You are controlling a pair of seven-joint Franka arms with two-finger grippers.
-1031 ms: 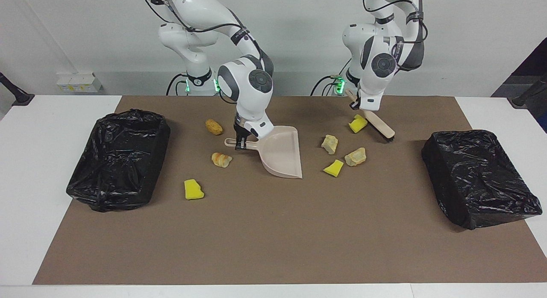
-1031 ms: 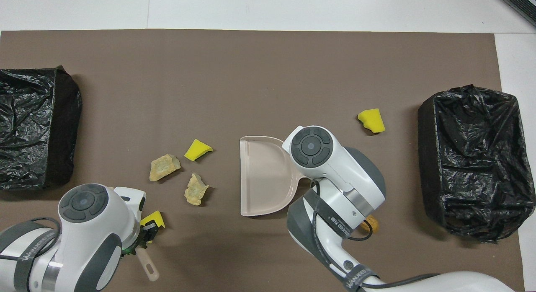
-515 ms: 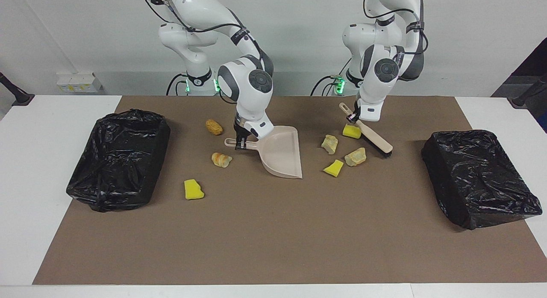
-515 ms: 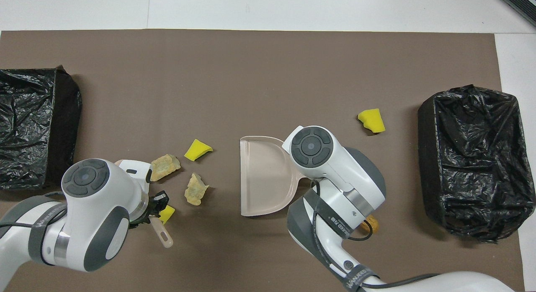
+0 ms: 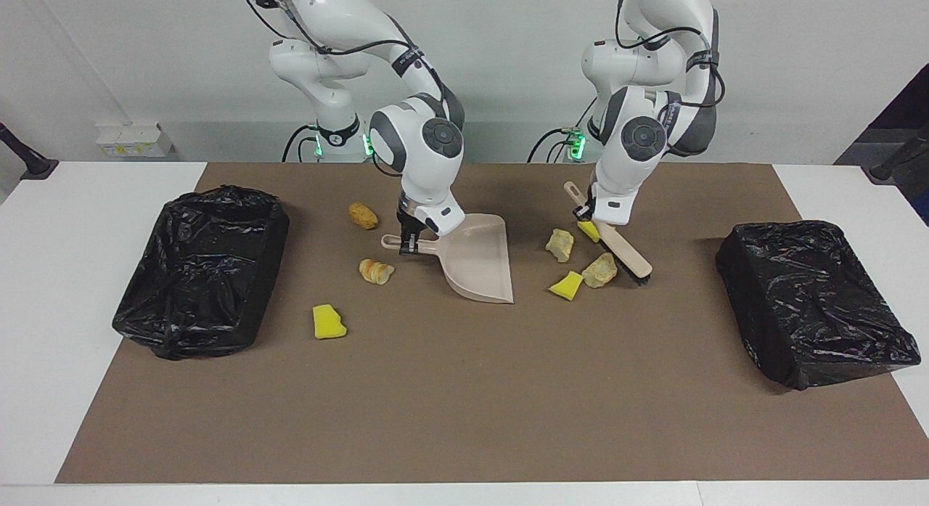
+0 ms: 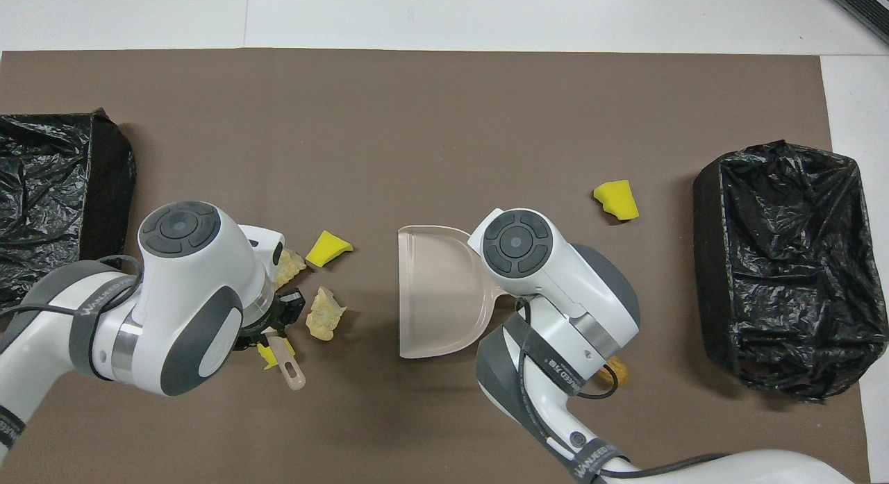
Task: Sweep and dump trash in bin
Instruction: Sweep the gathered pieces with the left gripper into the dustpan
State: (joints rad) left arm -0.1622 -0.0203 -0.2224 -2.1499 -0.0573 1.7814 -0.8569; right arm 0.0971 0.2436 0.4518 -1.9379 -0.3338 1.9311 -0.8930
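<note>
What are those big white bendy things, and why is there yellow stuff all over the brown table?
Those are two robot arms. One picture looks at them from across the table, the other looks down from above them.

The right gripper is shut on the handle of a beige dustpan, which rests on the brown mat. The left gripper is shut on a hand brush, with its bristles down beside some scraps.

The scraps are pretend trash. Near the brush lie yellow sponge pieces and two pale crumbly lumps. Toward the right arm's end of the table lie a brown roll, a sliced bread piece and another yellow sponge.

At each end of the table sits a bin lined with a black bag. The trash goes in there.
</note>
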